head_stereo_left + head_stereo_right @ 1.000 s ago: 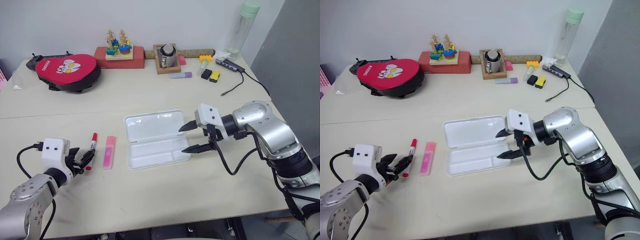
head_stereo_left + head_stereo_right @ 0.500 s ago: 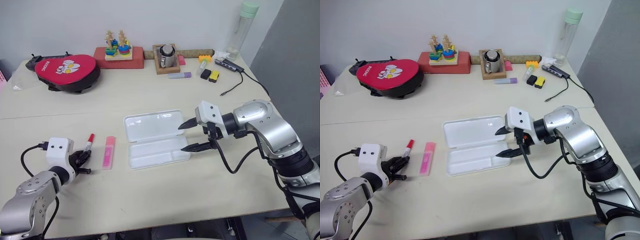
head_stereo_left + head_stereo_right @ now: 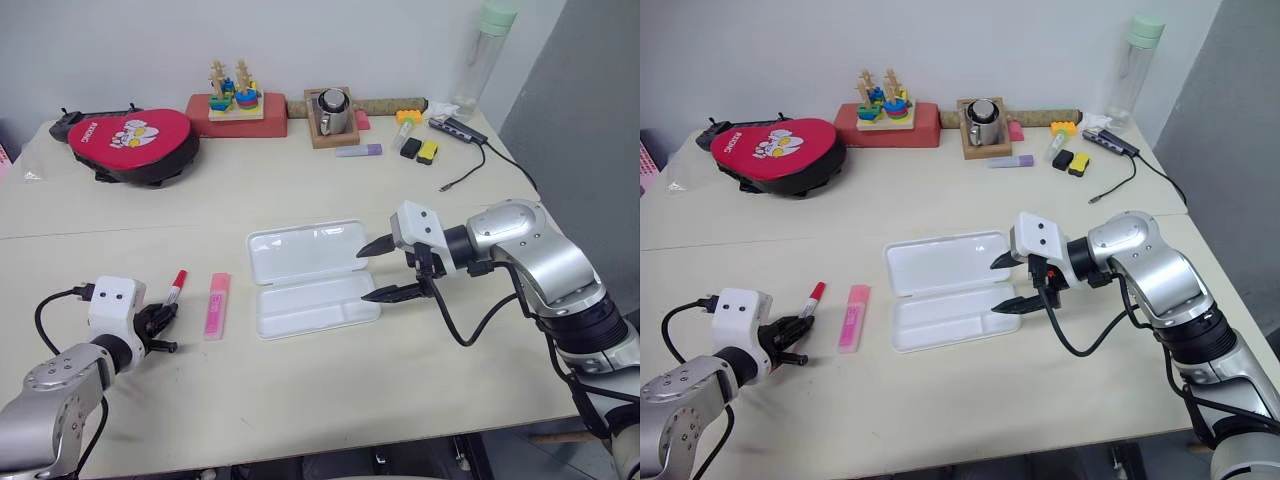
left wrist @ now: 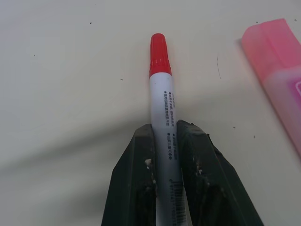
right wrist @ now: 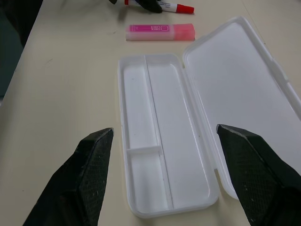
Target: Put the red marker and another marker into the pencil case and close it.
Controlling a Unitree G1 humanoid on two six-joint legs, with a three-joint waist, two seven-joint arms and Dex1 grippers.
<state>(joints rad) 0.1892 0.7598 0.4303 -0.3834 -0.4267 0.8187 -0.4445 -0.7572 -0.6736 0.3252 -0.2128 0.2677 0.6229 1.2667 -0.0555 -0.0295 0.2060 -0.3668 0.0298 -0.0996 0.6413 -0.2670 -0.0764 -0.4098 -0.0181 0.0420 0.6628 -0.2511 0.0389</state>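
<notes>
My left gripper point(image 3: 160, 322) is shut on the white barrel of the red marker point(image 4: 160, 89), near its tail, at the table's near left. The red cap point(image 3: 179, 277) sticks out past the fingertips point(image 4: 141, 141), low over the tabletop. Just right of it the pink highlighter point(image 3: 216, 304) lies flat on the table. The white pencil case point(image 3: 300, 252) lies open mid-table with both halves bare, one with a long divider ridge point(image 5: 155, 117). My right gripper point(image 3: 364, 277) is open at the case's right end, holding nothing.
Along the back edge are a red padded pouch point(image 3: 130, 140), a wooden stacking toy point(image 3: 235, 92), a metal cup in a wooden tray point(image 3: 333, 112), a lilac highlighter point(image 3: 360, 150), small blocks point(image 3: 420, 150), a cabled hub point(image 3: 458, 130) and a tall bottle point(image 3: 487, 55).
My left gripper, open around the red marker's tail a second ago, has shut on it. The right arm and the case have not moved.
</notes>
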